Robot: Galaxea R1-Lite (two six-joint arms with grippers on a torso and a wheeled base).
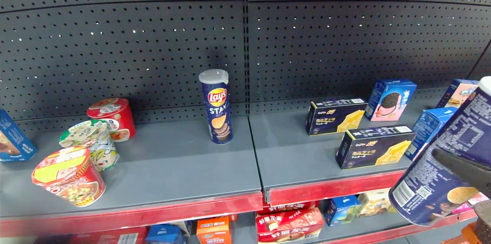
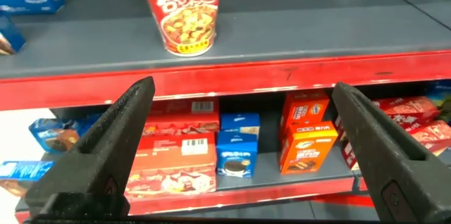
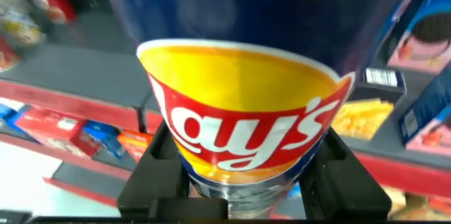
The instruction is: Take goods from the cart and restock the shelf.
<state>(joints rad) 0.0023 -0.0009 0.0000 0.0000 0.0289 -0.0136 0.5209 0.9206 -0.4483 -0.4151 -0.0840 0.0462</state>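
The right gripper clamps a tilted chip can near the shelf's right front edge, likely bound beside the upright chip can; the left gripper gapes empty.

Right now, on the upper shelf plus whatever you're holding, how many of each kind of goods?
Cup noodles: 3
Chip cans: 2, shelf chip can and held chip can in right gripper
Boxes: 7
Total: 12
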